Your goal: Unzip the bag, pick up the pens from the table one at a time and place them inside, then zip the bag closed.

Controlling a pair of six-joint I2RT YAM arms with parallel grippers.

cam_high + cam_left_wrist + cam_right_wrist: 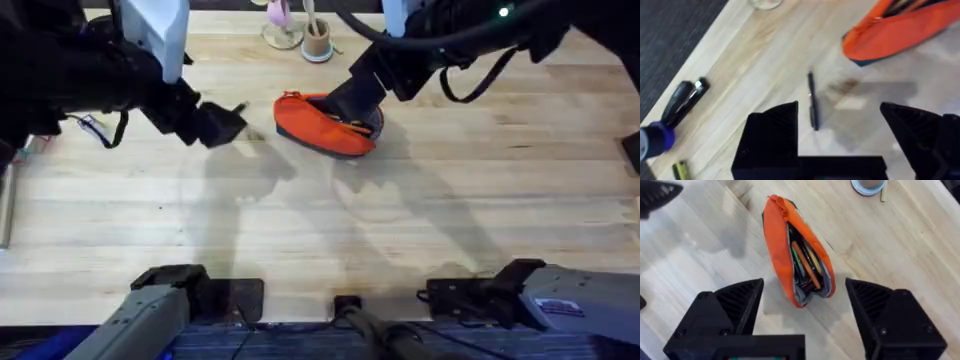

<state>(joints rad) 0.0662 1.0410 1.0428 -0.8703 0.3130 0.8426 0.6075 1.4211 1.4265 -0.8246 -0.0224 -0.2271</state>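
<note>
The orange bag (322,126) lies unzipped on the table (320,220), its mouth gaping. In the right wrist view the bag (782,255) holds several pens and pencils against its dark lining. My right gripper (352,98) hangs open well above the bag, one finger (730,307) to each side of it. A slim black pen (812,100) lies on the wood left of the bag (900,30). Over that pen hovers my left gripper (228,118), open and holding nothing, with the pen close to one finger (775,125).
A black stapler (685,100) and a yellow-and-black tool (680,170) lie near the table's back edge, toward the left. A glass (283,30) and a small cup (317,42) stand at the back, behind the bag. The front half of the table is bare wood.
</note>
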